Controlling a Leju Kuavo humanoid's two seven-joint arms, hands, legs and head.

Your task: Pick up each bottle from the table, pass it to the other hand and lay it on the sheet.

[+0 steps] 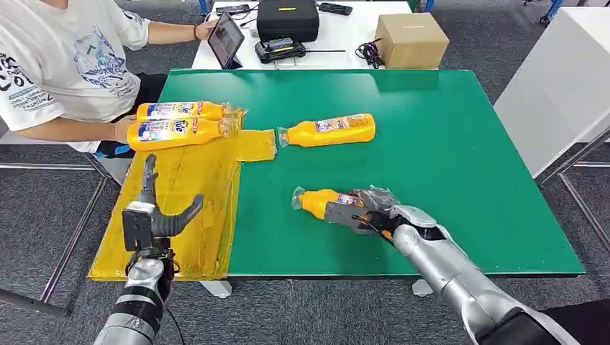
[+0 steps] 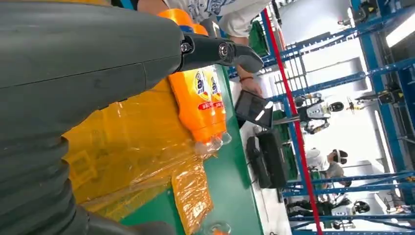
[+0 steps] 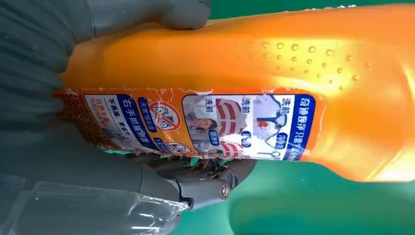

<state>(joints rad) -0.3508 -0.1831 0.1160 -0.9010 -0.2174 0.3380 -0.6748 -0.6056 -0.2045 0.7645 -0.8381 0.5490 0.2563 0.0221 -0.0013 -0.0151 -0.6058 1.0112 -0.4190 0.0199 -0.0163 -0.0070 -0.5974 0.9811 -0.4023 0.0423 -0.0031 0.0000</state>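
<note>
The right hand (image 1: 363, 212) wraps its fingers (image 3: 205, 178) round an orange bottle (image 1: 324, 203) at the green table (image 1: 446, 165), clear cap pointing toward the sheet (image 1: 187, 208). Up close the bottle's (image 3: 254, 63) blue-and-white label (image 3: 195, 125) carries small Chinese print, laundry pictures and a red no-entry mark; the characters are too fine to read with confidence. Whether the bottle is lifted off the table or resting on it cannot be told.

The left hand (image 1: 155, 215) is held upright over the near part of the yellow sheet, fingers spread and holding nothing.

A second bottle (image 1: 327, 131) lies on its side further up the table, its cap just beside a flap of the sheet. Two more bottles (image 1: 176, 122) lie side by side at the sheet's far end, labels (image 2: 208, 88) showing blue lettering on white.

A person in a white printed T-shirt (image 1: 57, 65) sits by that end, an arm close to the two bottles. Behind the table stand a tablet (image 1: 225, 39), a black case (image 1: 288, 18) and a cardboard box (image 1: 411, 39).
</note>
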